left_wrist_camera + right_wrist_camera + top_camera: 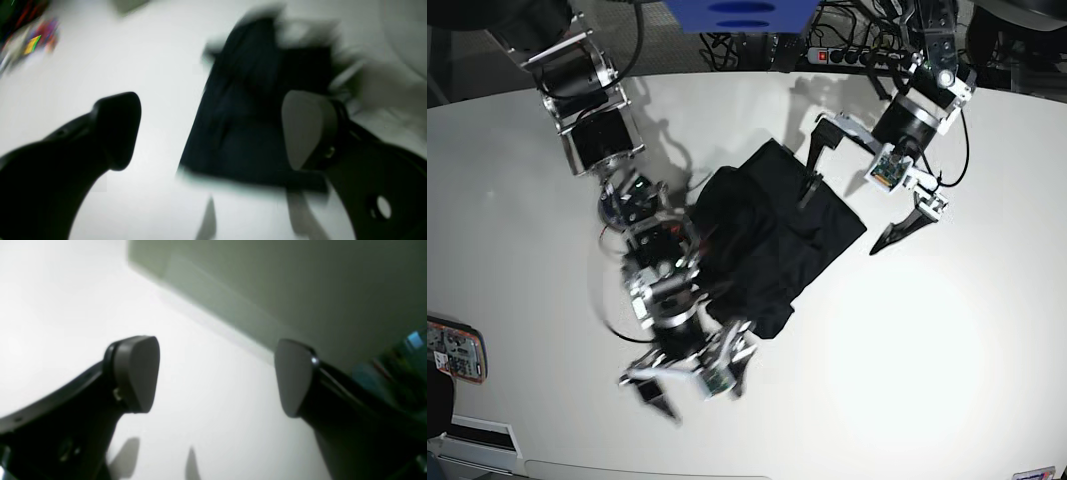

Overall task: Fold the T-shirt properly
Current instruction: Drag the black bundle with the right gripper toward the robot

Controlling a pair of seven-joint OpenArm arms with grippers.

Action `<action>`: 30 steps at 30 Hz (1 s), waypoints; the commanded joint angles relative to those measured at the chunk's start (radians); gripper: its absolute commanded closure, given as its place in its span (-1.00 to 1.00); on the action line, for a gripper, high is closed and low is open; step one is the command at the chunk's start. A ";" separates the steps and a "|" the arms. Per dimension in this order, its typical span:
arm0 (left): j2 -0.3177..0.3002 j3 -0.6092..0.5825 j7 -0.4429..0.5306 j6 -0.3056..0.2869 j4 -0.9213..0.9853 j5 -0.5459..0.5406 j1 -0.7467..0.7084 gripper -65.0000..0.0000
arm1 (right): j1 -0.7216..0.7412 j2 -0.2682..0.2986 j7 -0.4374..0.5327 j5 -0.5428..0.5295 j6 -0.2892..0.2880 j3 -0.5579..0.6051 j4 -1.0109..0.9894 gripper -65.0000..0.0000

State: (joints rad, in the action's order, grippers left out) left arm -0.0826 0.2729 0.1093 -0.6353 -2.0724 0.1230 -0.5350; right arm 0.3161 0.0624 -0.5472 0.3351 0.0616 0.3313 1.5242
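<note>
Well, the black T-shirt (pixel 812 240) lies at centre frame in the base view, not inside any container. Left gripper (pixel 859 190), upper right, and right gripper (pixel 695 385), lower left, both have jaws spread.

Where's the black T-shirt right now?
In the base view, the black T-shirt lies on the white table around the middle, partly hidden beneath the robot's right arm, with the left arm's open jaws above its other side.

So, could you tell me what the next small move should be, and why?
Probably ease the open black left gripper down onto the black cloth T-shirt's nearby edge: one finger hangs over the fabric, the other over bare white table, so the edge seems within its span.
</note>
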 commanded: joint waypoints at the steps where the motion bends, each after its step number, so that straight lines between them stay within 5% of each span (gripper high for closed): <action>1: -0.007 0.007 0.011 0.012 -0.017 -0.009 -0.015 -0.99 | -0.002 -0.008 -0.004 -0.008 -0.004 0.009 0.012 -0.58; 30: -0.007 0.006 0.011 0.012 -0.018 -0.010 -0.009 -0.99 | -0.001 0.032 -0.004 -0.009 -0.004 -0.088 0.006 -0.58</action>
State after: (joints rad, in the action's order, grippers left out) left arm -0.0891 0.2787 0.0898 -0.6285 -2.0708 0.1349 -0.5434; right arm 0.2905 0.0891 -0.5777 0.3202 0.0441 0.2497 1.5112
